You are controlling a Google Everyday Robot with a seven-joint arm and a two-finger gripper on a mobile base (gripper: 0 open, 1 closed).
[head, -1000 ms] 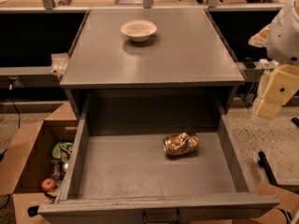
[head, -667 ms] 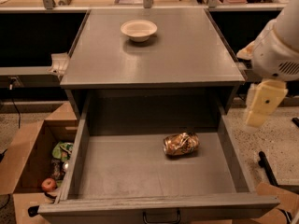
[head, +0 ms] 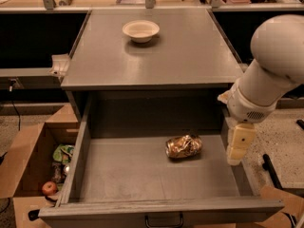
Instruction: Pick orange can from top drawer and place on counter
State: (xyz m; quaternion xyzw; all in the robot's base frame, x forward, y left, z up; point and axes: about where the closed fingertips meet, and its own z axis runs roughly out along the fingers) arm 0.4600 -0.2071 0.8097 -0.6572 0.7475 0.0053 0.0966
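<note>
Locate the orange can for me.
The orange can lies on its side in the open top drawer, right of centre in the camera view; the pincer hangs to its right, at the drawer's right wall.

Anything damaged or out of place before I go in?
The orange can is crumpled and lies on its side on the top drawer floor. The gripper hangs at the drawer's right wall, apart from the can.

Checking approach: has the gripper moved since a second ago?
Yes. The cream gripper moved down and left, toward the right wall of the deep grey drawer.
</note>
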